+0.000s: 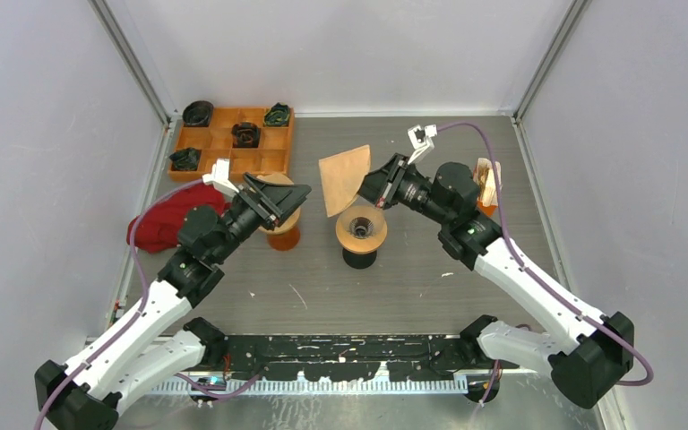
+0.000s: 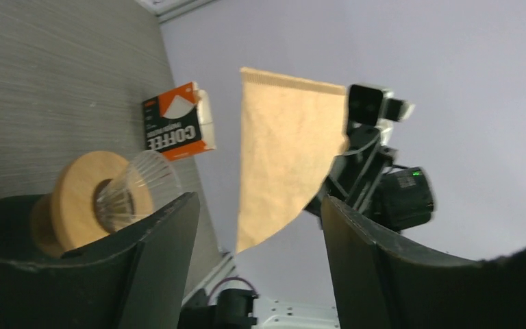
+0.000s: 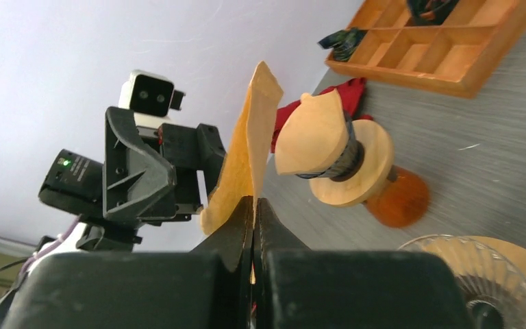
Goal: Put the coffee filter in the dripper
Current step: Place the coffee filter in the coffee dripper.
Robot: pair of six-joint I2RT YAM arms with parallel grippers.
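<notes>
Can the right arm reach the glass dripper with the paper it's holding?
Probably yes. The right gripper is shut on the coffee filter and hangs close by the dripper. Nothing sits between them, and the open left gripper is off to the side.

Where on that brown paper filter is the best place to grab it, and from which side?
Its side edge, coming in from the right with jaws flat against both faces, as the right gripper does. The coffee filter is a thin, flat fan with its point nearest the dripper. Pinching the edge should leave that point free to go in.
</notes>
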